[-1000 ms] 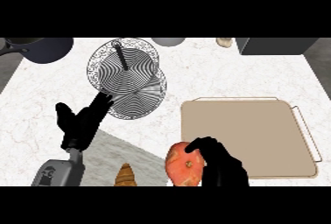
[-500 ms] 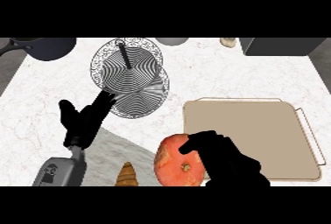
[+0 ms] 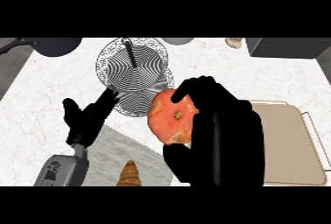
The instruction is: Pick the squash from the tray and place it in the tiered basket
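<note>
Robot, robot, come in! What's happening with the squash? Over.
Right hand shut on squash. Left hand open. Squash off tray, beside tiered basket. Nothing between them.

The right hand [image 3: 216, 131] hides the squash's [image 3: 169, 118] right side — and the tray's [image 3: 291, 144] left edge.

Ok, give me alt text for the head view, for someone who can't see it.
The right robot hand holds an orange squash lifted above the counter, between the beige tray and the wire tiered basket. The left robot hand rests open at lower left, with a croissant near the bottom edge.
</note>
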Available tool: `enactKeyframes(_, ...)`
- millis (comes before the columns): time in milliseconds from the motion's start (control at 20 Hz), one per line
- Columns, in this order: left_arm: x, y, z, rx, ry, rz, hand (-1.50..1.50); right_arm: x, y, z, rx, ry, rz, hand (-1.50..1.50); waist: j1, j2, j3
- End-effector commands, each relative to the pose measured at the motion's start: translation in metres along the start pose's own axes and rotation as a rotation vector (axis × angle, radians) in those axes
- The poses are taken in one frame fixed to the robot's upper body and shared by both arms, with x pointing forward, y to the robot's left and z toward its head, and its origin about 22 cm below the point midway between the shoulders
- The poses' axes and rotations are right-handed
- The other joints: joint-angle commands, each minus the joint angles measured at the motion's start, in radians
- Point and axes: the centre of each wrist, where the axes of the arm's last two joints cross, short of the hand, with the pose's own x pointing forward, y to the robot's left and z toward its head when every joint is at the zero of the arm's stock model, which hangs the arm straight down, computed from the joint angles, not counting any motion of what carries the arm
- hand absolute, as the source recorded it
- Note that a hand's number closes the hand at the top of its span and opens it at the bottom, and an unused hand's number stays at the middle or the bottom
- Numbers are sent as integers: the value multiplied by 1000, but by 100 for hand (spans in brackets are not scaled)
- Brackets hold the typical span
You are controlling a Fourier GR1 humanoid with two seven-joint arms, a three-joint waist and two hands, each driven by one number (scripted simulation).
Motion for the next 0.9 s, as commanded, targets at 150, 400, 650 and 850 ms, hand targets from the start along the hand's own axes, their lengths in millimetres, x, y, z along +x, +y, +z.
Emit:
enactKeyframes(150,12,-1,-2,-26,-34,-25,0,37,-2,-67,9,259,-17,150,38,2,3)
enactKeyframes(400,14,-5,-8,-32,-51,-13,0,59,9,-113,26,279,-24,150,34,7,4)
enactKeyframes(650,8,-12,-10,-32,-62,-11,0,60,42,-133,46,266,-76,150,30,11,5)
enactKeyframes(850,16,-8,-4,-59,-74,-28,0,50,65,-157,56,300,-91,150,56,18,5)
